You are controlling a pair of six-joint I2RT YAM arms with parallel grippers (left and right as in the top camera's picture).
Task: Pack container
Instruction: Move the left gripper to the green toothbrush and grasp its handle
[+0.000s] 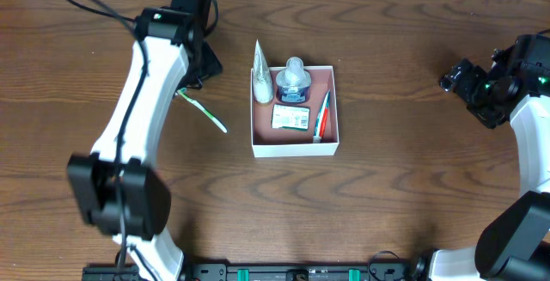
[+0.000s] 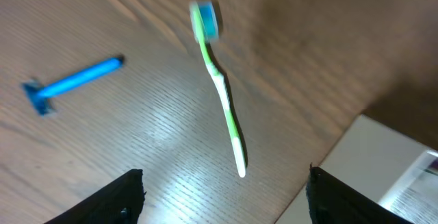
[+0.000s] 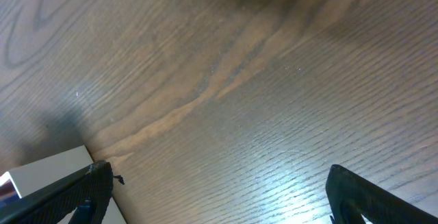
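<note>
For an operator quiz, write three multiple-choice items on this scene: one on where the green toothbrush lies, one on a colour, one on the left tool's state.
1. The green toothbrush lies: A. on the table, left of the container; B. inside the container; C. across its rim.
2. The razor on the table is: A. red; B. blue; C. yellow.
3. The left tool is: A. shut on the toothbrush; B. shut on the razor; C. open, holding nothing.
Key: 1 A, it lies on bare wood outside the white walls; 2 B, the left wrist view shows it blue; 3 C, its fingers stand wide apart, the toothbrush lying free on the table.
</note>
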